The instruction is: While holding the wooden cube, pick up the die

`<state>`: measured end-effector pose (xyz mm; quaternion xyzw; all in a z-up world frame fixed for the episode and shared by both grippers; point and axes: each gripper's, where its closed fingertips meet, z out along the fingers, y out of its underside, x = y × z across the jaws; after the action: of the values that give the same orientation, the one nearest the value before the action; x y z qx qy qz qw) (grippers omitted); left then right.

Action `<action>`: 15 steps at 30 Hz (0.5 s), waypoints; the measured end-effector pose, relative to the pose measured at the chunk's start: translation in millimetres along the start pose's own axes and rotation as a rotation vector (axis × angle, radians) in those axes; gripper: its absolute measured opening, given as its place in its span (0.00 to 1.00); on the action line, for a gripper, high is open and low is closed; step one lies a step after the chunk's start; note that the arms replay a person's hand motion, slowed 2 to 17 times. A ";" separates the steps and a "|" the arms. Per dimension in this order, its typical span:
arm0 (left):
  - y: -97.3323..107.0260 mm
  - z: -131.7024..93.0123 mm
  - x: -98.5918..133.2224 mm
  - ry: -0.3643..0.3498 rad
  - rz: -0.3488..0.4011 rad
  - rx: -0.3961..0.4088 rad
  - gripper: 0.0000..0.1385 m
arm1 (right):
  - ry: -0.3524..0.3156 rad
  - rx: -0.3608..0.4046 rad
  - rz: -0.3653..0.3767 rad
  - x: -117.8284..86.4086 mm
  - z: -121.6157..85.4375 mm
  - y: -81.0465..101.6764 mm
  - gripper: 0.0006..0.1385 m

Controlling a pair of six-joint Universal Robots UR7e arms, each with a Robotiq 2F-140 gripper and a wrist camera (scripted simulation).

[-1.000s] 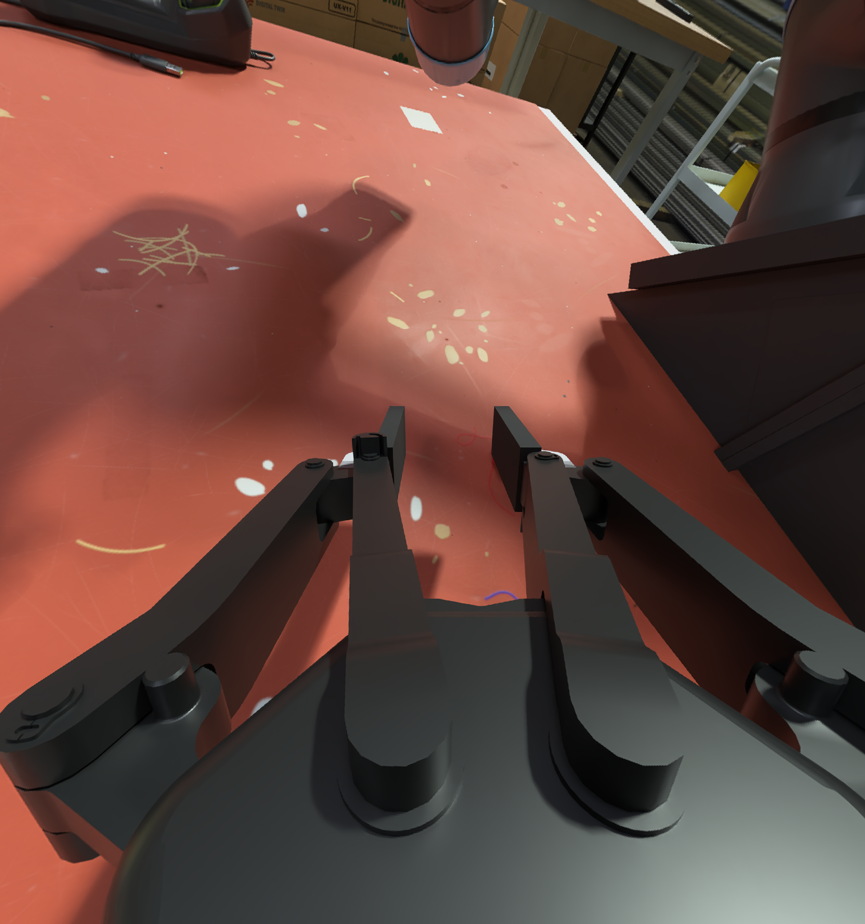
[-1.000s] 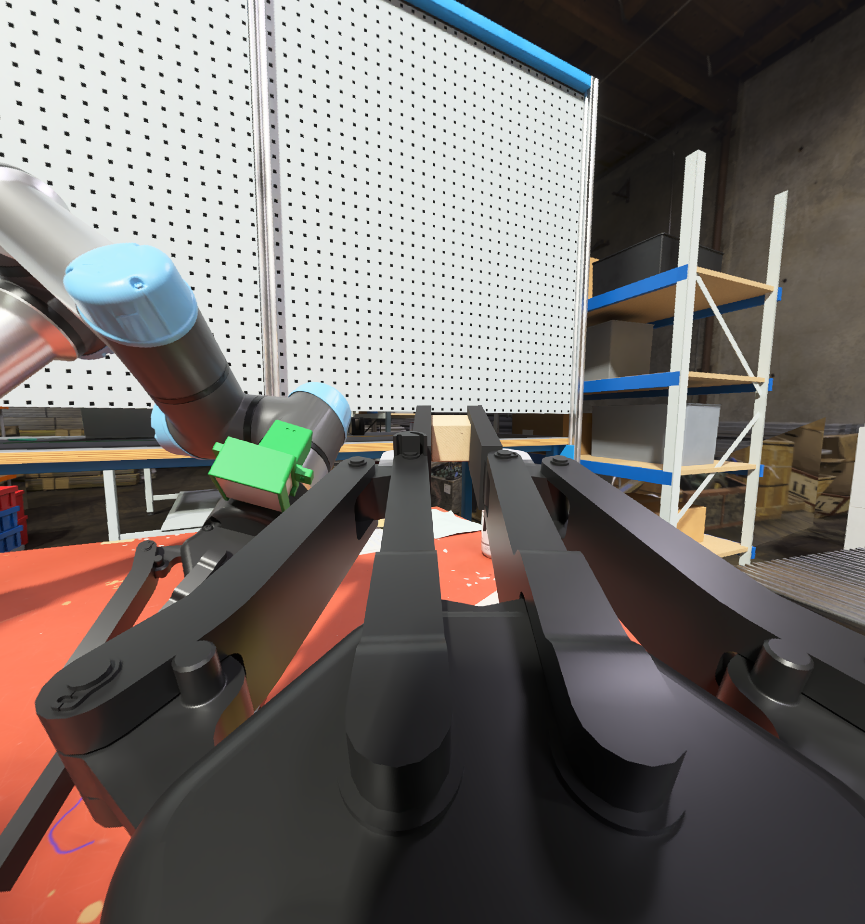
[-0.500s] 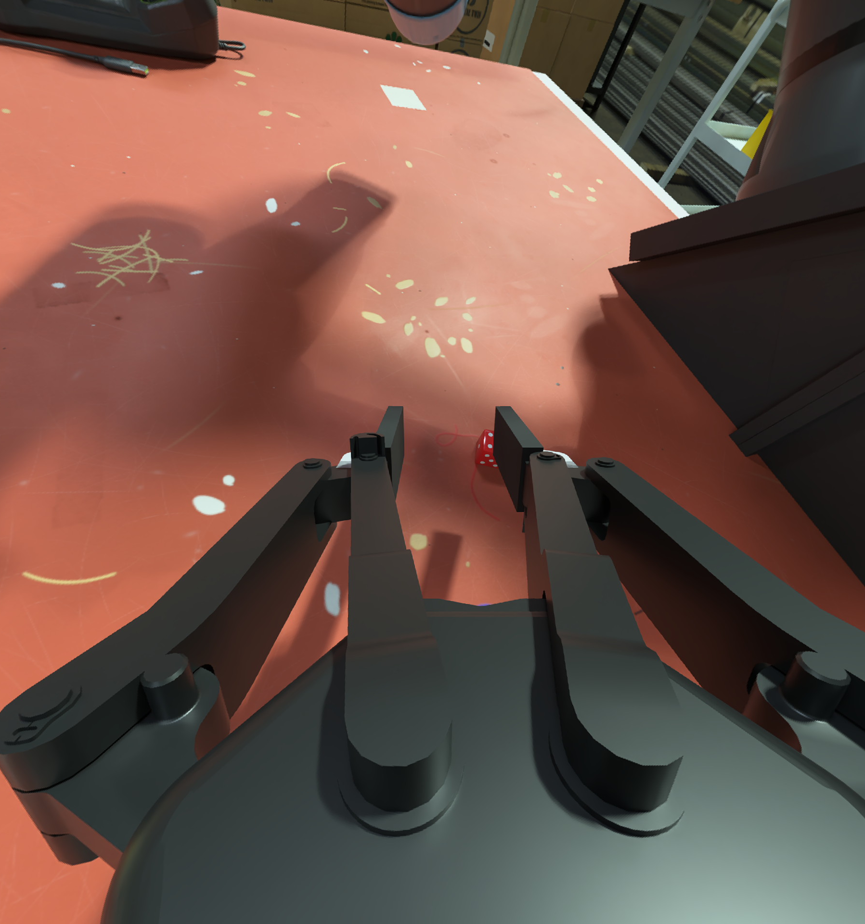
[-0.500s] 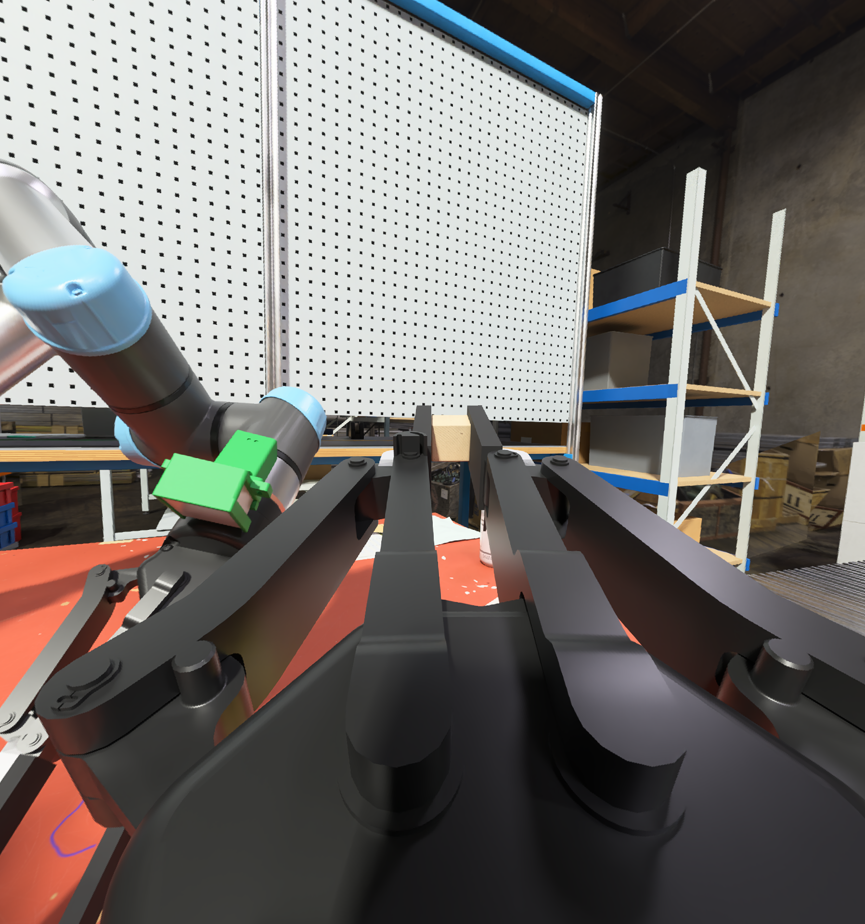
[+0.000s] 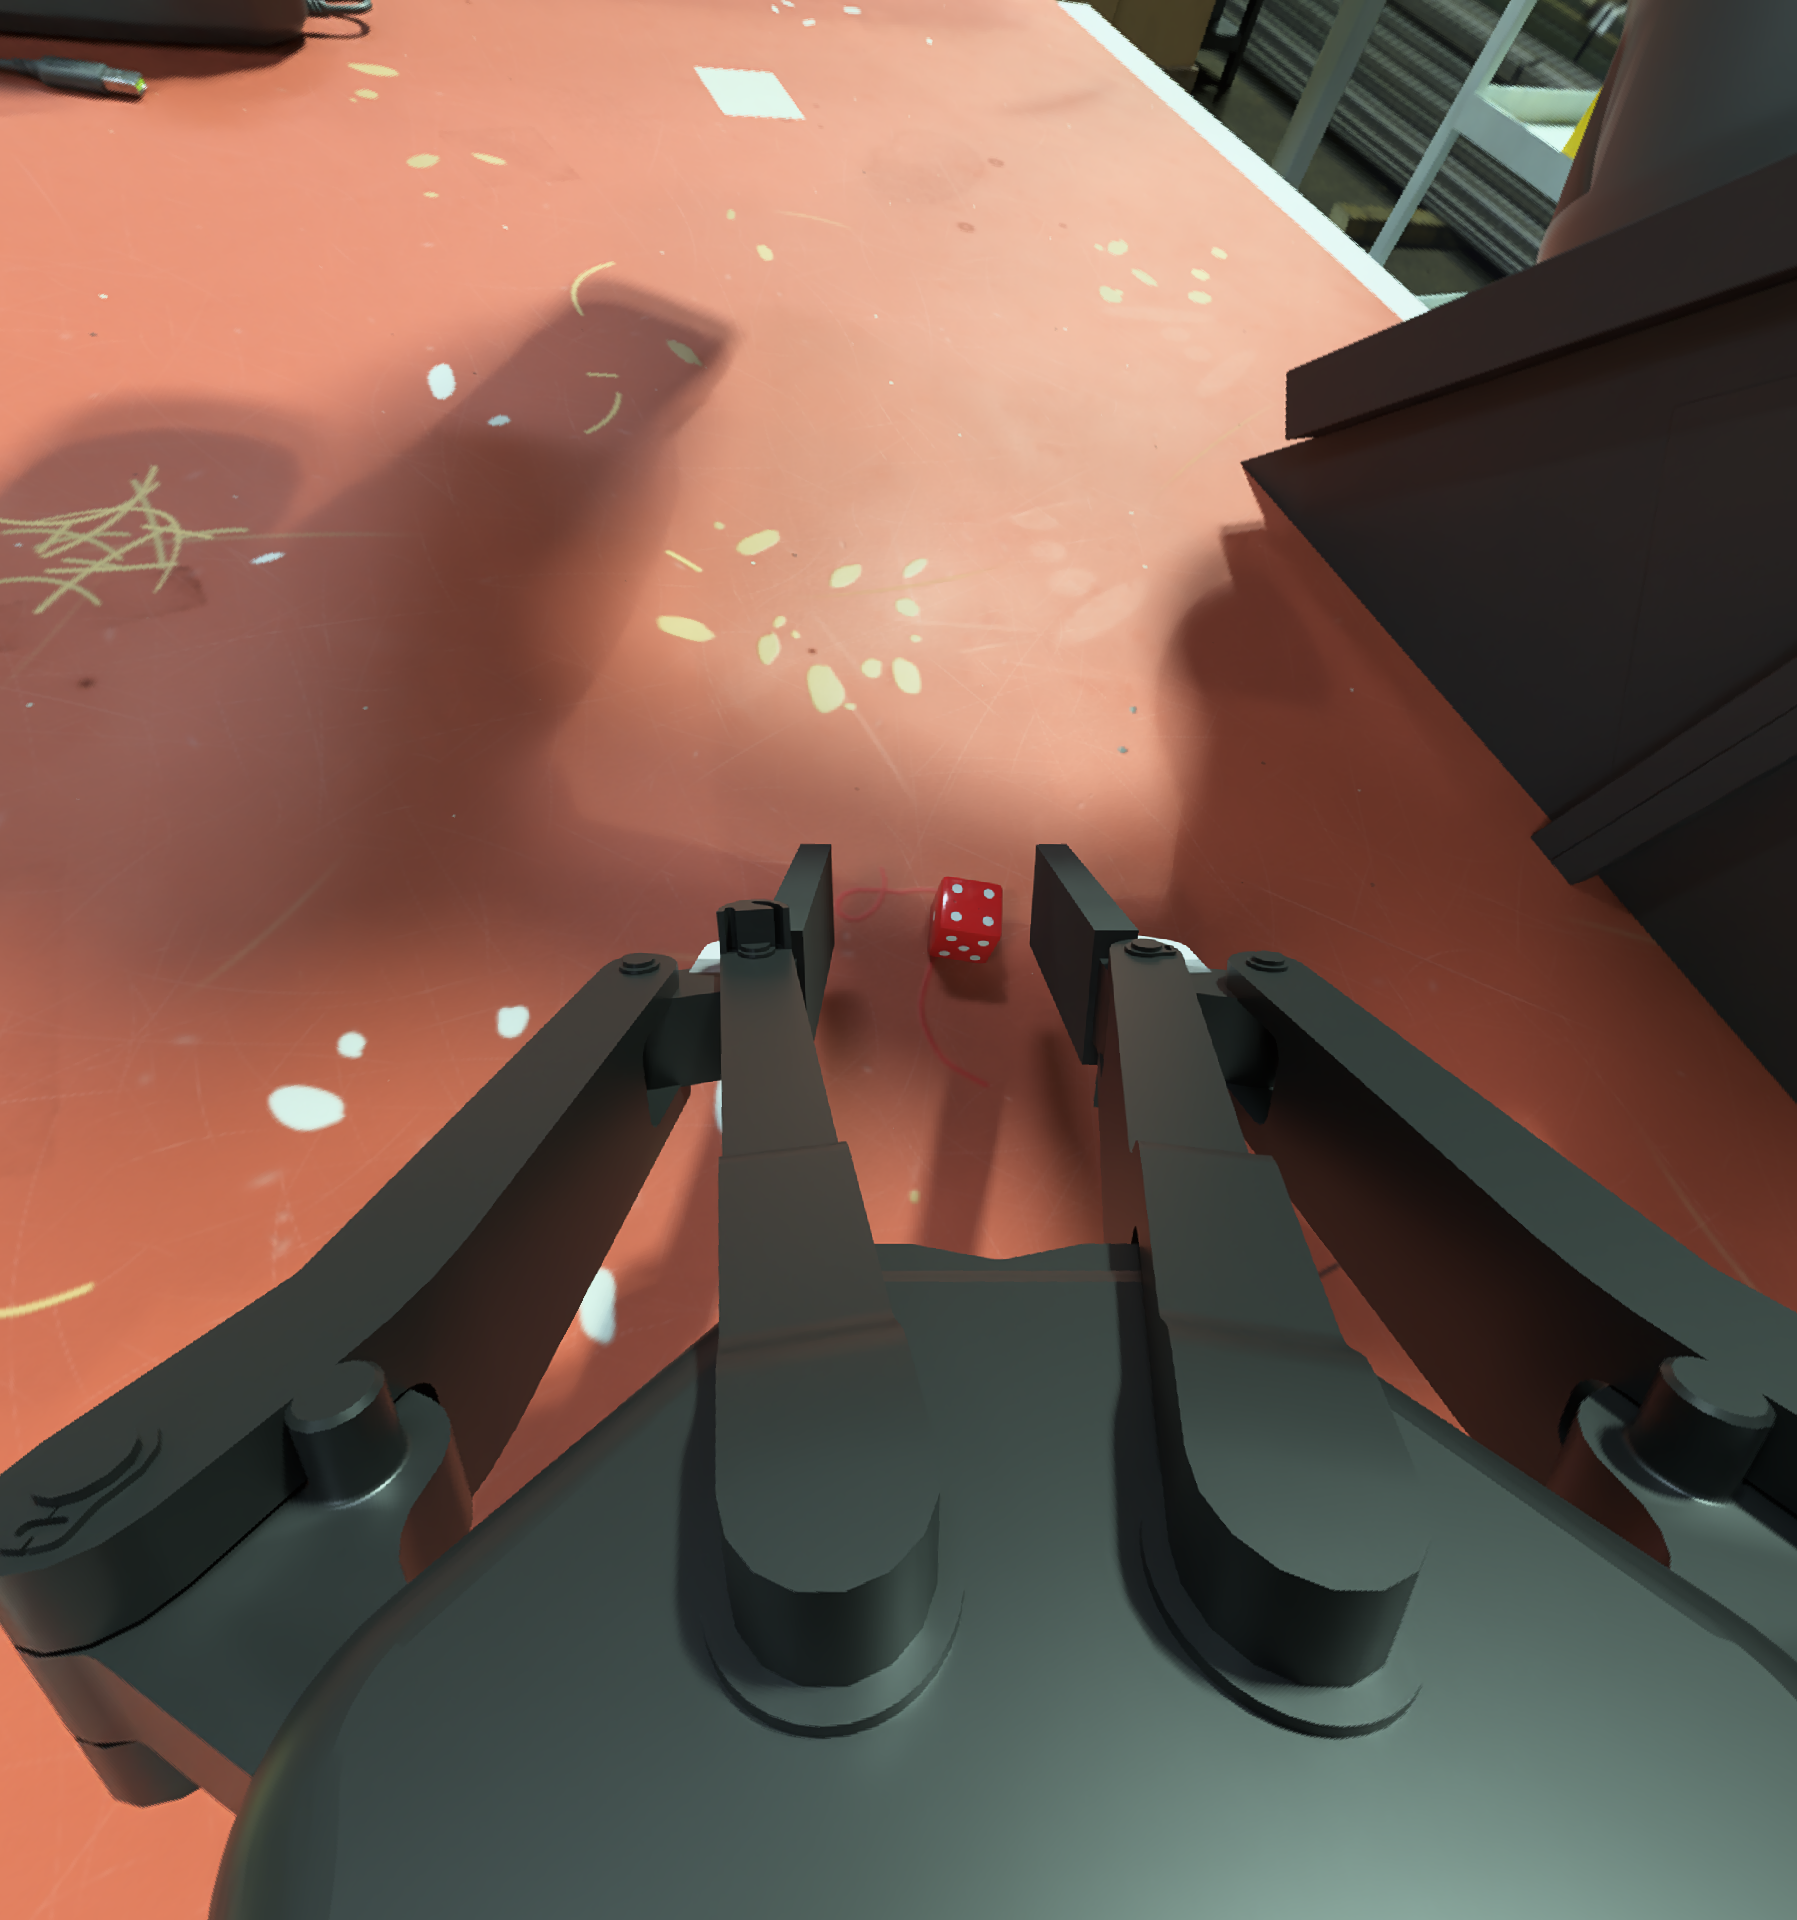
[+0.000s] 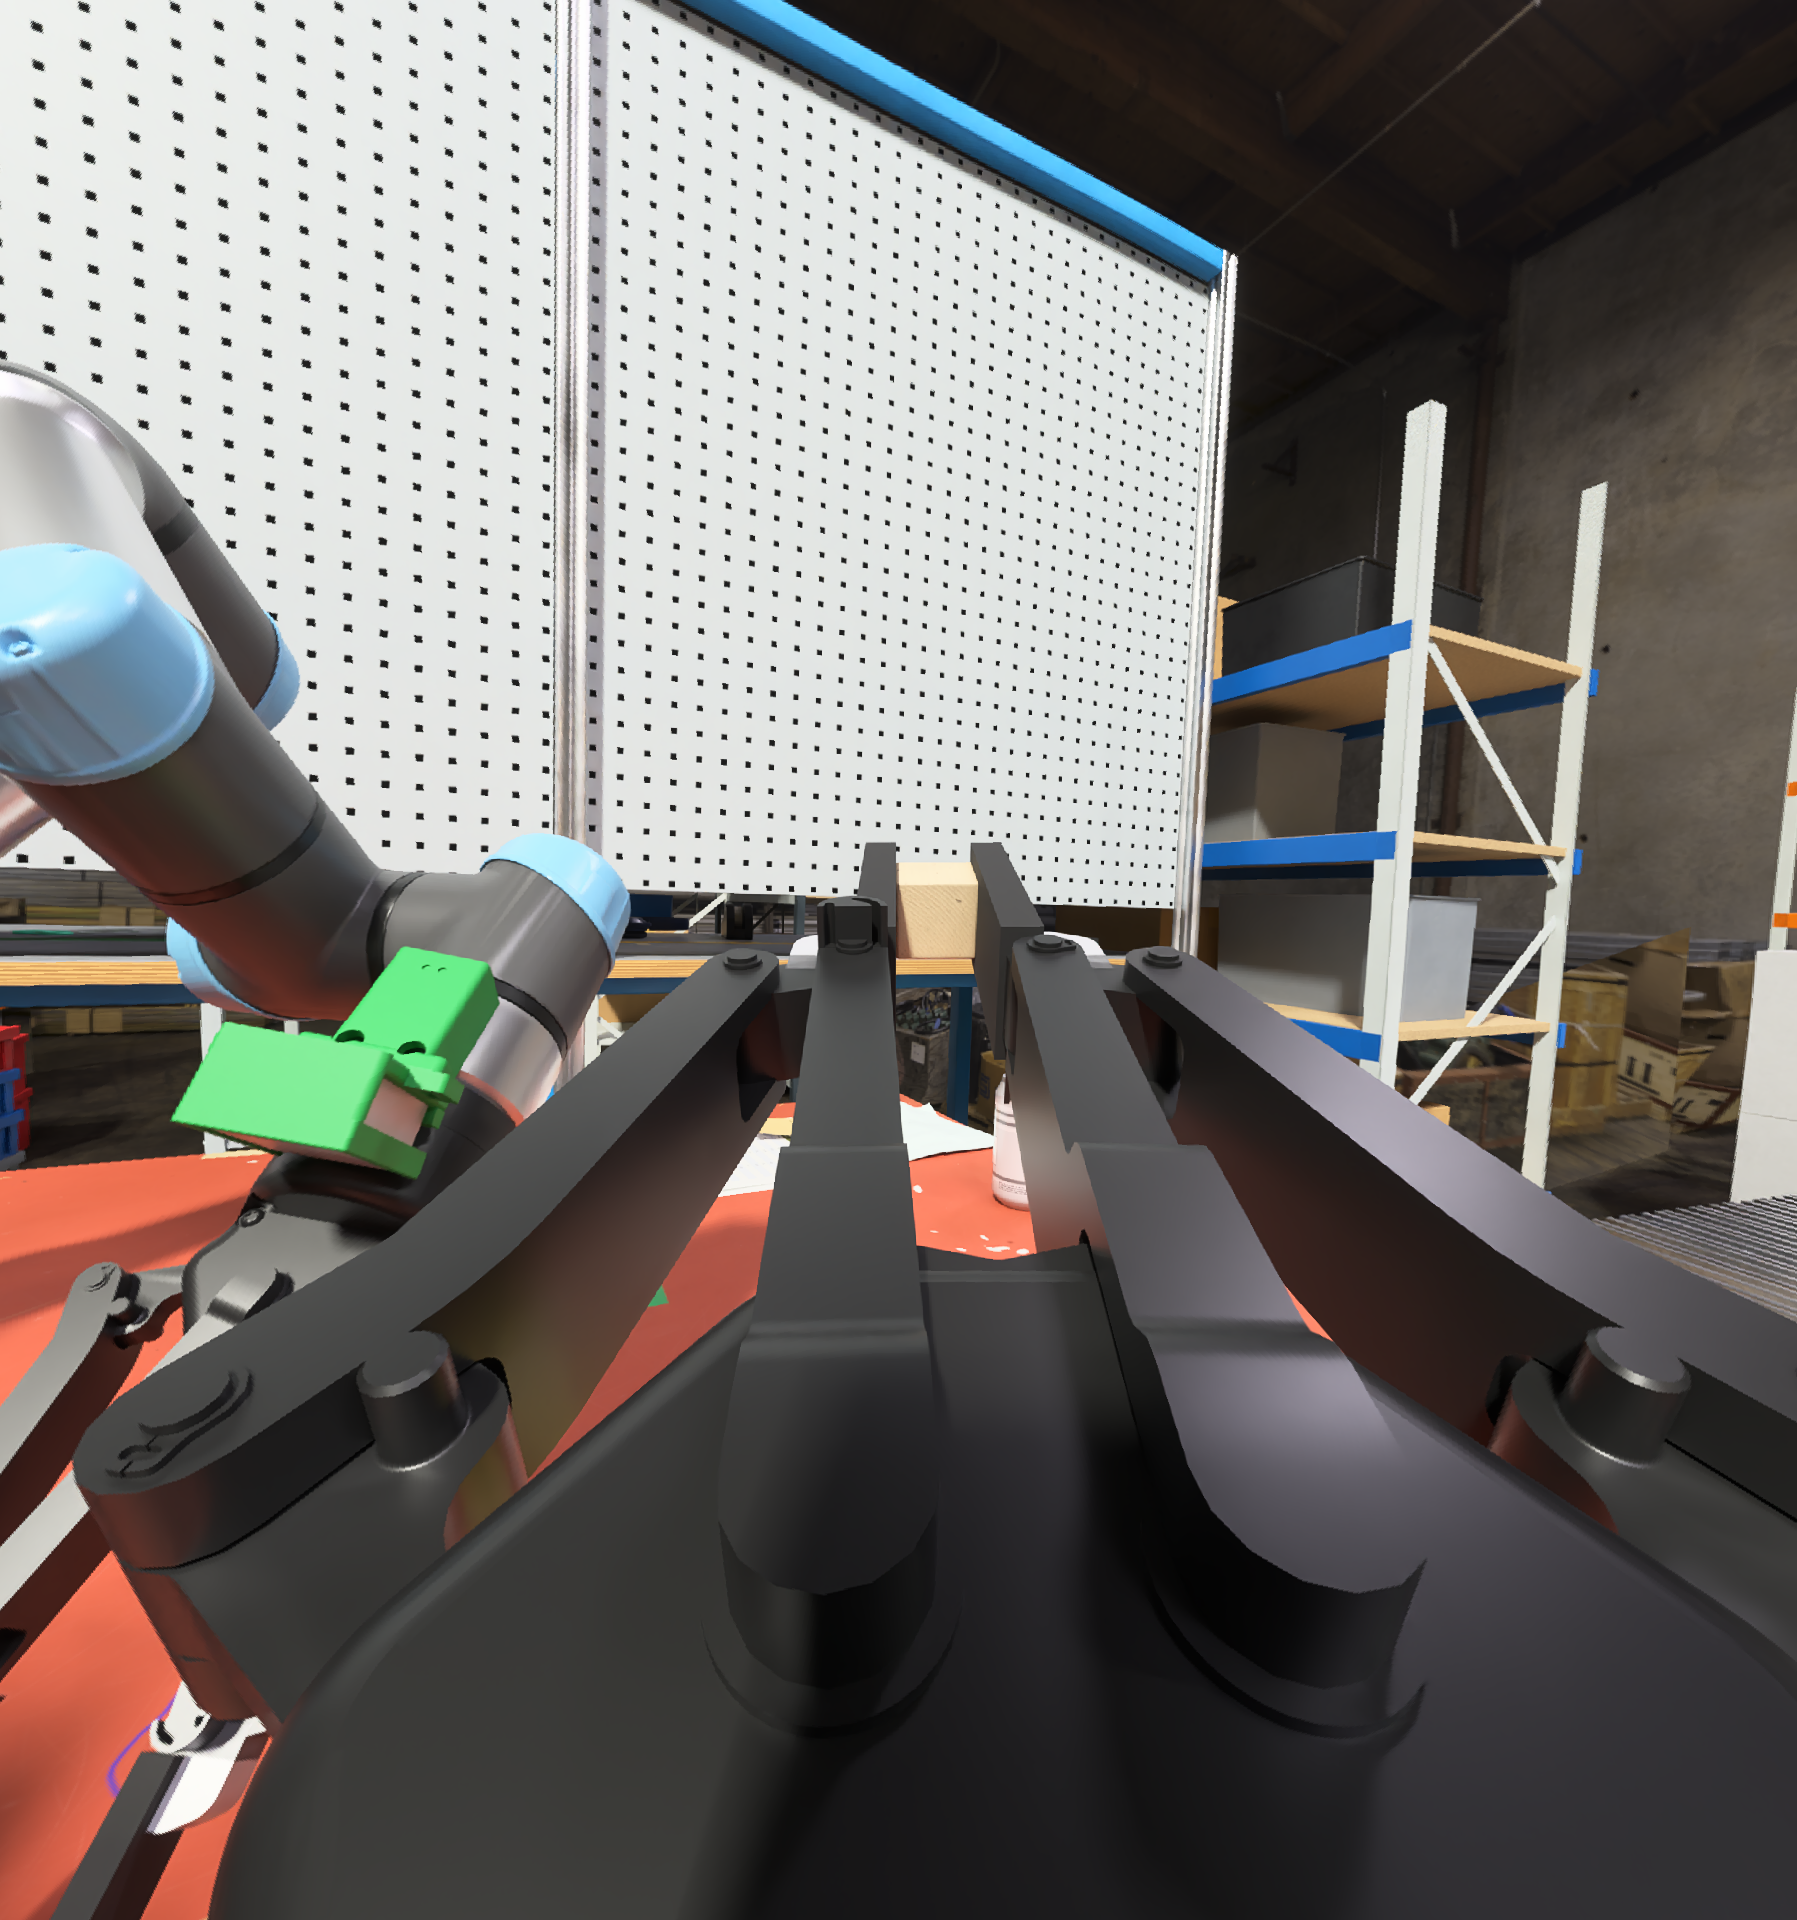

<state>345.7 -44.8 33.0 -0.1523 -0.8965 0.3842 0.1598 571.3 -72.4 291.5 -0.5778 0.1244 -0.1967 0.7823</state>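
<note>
A small red die (image 5: 965, 921) with white pips lies on the red table (image 5: 458, 727), between my left gripper's fingertips and nearer the right one. My left gripper (image 5: 933, 914) is open and low over the table, its jaws apart on either side of the die and not touching it. My right gripper (image 6: 933, 902) is shut on a pale wooden cube (image 6: 935, 909) and holds it in the air, well above the table. The left arm (image 6: 250, 831) and its green wrist camera housing (image 6: 354, 1060) show at the left of the right wrist view.
A dark brown box-like structure (image 5: 1600, 571) stands close on the right of the left gripper. The table's white edge (image 5: 1237, 145) runs at the back right. A black device with a cable (image 5: 52, 68) lies at the far left. A white bottle (image 6: 1008, 1143) stands behind.
My left gripper has moved down and to the right in its wrist view, and the die has come into view between its fingertips. My right gripper has kept the cube and stayed almost still.
</note>
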 end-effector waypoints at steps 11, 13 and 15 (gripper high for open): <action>4.4 11.0 8.3 0.003 0.048 -0.059 0.38 | 0.000 0.022 -0.001 -0.6 -4.7 -10.3 0.13; 5.8 12.6 8.3 0.001 0.053 -0.072 0.38 | -0.001 0.026 -0.001 -0.9 -5.4 -11.9 0.13; 6.9 14.1 8.5 0.000 0.058 -0.083 0.37 | -0.001 0.029 -0.002 -1.0 -6.0 -13.4 0.13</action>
<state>333.3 -45.8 20.1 -0.1847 -0.9069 0.3510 0.1422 565.7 -80.5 302.5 -0.5667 0.1206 -0.1990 0.7904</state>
